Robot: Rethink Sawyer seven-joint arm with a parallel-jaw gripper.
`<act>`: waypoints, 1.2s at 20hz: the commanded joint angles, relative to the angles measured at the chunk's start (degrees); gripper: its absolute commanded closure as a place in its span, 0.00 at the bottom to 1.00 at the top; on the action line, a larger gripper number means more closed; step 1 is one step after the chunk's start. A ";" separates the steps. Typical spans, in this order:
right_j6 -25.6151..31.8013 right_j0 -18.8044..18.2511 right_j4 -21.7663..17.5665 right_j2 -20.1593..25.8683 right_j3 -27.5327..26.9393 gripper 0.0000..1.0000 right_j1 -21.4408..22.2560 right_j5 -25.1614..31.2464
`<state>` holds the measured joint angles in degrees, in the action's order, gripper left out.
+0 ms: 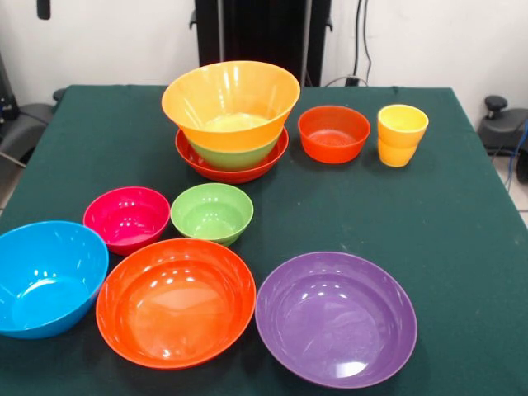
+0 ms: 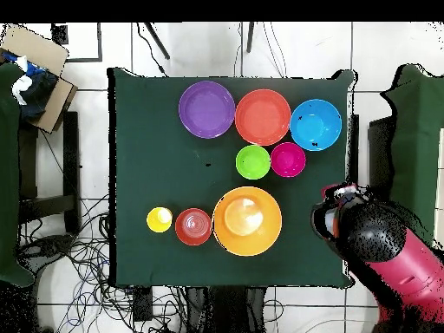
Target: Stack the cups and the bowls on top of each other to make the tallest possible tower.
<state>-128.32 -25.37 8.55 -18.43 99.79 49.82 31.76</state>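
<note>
Bowls are already forming a tower (image 1: 231,124) at upper centre of the front view: a large orange bowl (image 1: 230,101) is sitting in a lime green one (image 1: 233,154), which is nesting in a wide red-orange bowl (image 1: 231,168). You are working with the arm (image 2: 381,245) parked off the table's edge at lower right of the overhead view, and I cannot tell how its gripper is set. For the next piece, you are probably best taking the small red-orange bowl (image 1: 333,133) just right of the tower, or the yellow-orange cup (image 1: 402,134) beside it. Approach from straight above and centre it over the orange rim. No brand, label or writing is showing.
</note>
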 commanded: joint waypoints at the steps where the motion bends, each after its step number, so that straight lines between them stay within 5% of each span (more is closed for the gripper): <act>1: 7.88 0.74 -5.83 8.67 -1.99 0.00 -0.67 5.74; 24: -2.72 4.25 -4.77 8.88 -6.57 0.00 -6.76 0.55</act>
<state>-128.32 -23.70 5.99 -14.95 95.84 48.59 31.95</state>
